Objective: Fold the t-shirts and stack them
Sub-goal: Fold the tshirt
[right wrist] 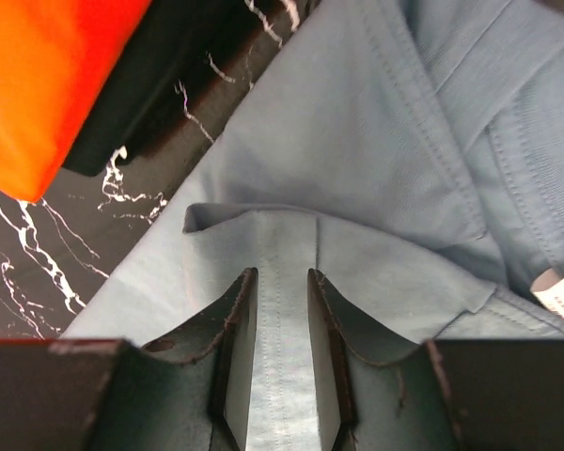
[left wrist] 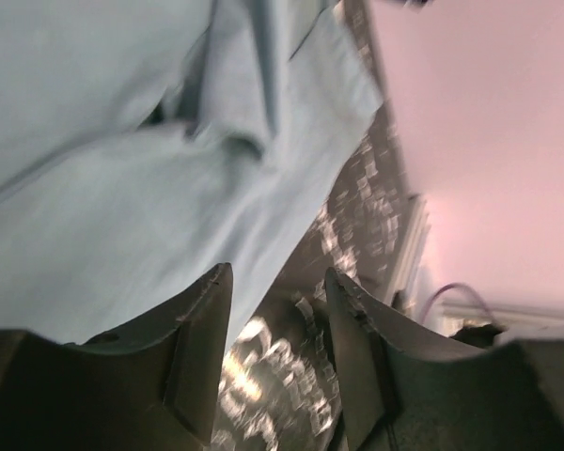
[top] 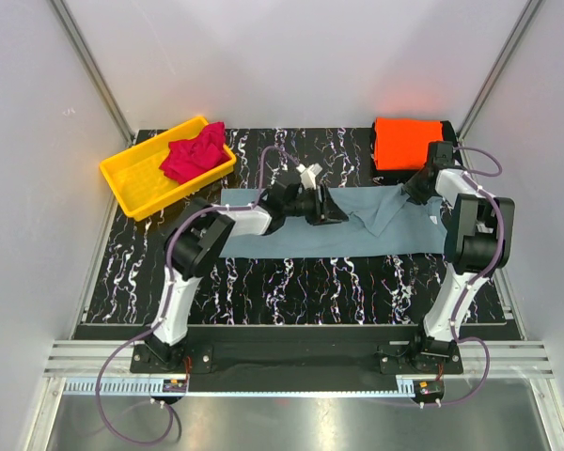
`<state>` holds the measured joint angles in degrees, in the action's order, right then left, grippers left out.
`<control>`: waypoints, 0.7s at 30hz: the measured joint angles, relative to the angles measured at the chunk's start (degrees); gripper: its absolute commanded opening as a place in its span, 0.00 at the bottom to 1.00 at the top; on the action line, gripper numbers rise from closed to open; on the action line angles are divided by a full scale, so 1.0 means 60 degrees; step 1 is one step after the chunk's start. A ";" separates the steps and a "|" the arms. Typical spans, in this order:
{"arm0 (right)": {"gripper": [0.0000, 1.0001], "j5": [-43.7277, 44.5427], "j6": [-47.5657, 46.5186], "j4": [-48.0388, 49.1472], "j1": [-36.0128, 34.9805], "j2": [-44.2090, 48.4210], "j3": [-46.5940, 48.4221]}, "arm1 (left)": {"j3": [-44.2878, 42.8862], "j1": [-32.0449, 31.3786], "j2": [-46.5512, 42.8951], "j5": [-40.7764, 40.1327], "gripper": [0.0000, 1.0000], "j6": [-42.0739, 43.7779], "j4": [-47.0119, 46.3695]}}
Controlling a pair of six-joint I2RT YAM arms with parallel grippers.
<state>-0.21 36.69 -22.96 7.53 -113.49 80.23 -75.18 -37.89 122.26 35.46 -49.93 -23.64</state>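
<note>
The grey-blue t-shirt (top: 291,233) lies spread across the black marbled mat, with a fold rumpled near its right end. My left gripper (top: 331,209) hovers over the shirt's upper middle. In the left wrist view this gripper (left wrist: 277,272) is open and empty, with the shirt's edge (left wrist: 122,216) to its left and mat between the fingers. My right gripper (top: 412,188) is at the shirt's top right corner; in the right wrist view it (right wrist: 282,272) is part open, with a raised stitched fold of the shirt (right wrist: 357,141) between its fingers. The folded orange t-shirt (top: 406,141) lies at the back right. The crimson t-shirt (top: 193,152) is crumpled in the bin.
The yellow bin (top: 141,178) stands at the back left of the mat (top: 291,282). The orange shirt (right wrist: 38,85) rests on a dark pad (right wrist: 160,103) just beside the right gripper. A white label (right wrist: 559,287) shows on the shirt. Grey walls close in on both sides.
</note>
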 measured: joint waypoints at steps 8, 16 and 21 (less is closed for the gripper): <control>0.36 0.0204 -0.0047 -0.0015 0.0069 0.0000 -0.0004 | -0.1934 -0.0280 0.1486 -0.0011 0.46 -0.1942 -0.1311; 0.36 0.0211 -0.0164 -0.0015 0.0113 -0.0106 0.0015 | -0.2805 -0.0463 0.2590 -0.0379 0.45 -0.2124 -0.0729; 0.36 0.0211 -0.0273 -0.0007 0.0153 -0.0514 0.0175 | -0.2816 -0.0408 0.3016 -0.0678 0.45 -0.1974 -0.0153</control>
<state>1.06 35.05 -23.00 8.45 -116.57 81.28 -92.07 -40.34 140.35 31.40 -61.78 -24.56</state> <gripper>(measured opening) 0.361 0.446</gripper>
